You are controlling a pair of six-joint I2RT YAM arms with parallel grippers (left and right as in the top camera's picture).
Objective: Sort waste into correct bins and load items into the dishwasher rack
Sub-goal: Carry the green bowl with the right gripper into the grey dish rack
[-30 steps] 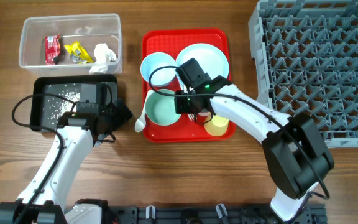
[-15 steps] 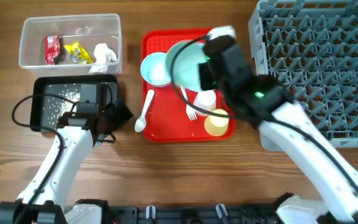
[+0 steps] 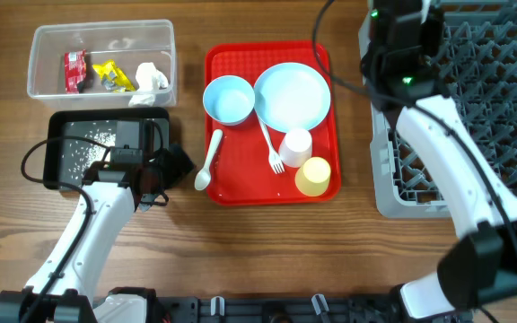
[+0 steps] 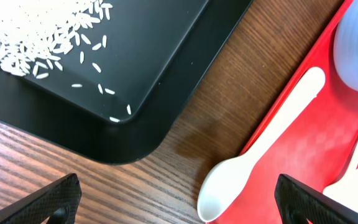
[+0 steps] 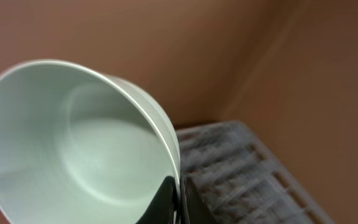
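My right gripper [image 5: 178, 194] is shut on the rim of a pale blue-green bowl [image 5: 73, 143] and holds it above the far left corner of the grey dishwasher rack [image 3: 474, 117]. In the overhead view the bowl is out of the picture, past the top edge. My left gripper [image 3: 173, 161] is open and empty above the table, between the black tray [image 3: 137, 135] and the white spoon [image 3: 208, 160]. The spoon also shows in the left wrist view [image 4: 260, 158]. On the red tray [image 3: 240, 184] are a blue bowl [image 3: 227, 99], a plate [image 3: 293, 94], a fork [image 3: 272, 148], a white cup [image 3: 296, 144] and a yellow cup [image 3: 313, 176].
The clear tub [image 3: 106, 27] at the far left holds a red wrapper [image 3: 75, 70], a yellow wrapper [image 3: 110, 75] and a white tissue [image 3: 153, 77]. Rice grains [image 3: 86, 151] lie in the black tray. The rack fills the right side.
My right gripper has lifted the bowl off the red tray and carried it right and away, up over the rack's far left corner. The left arm has not moved.
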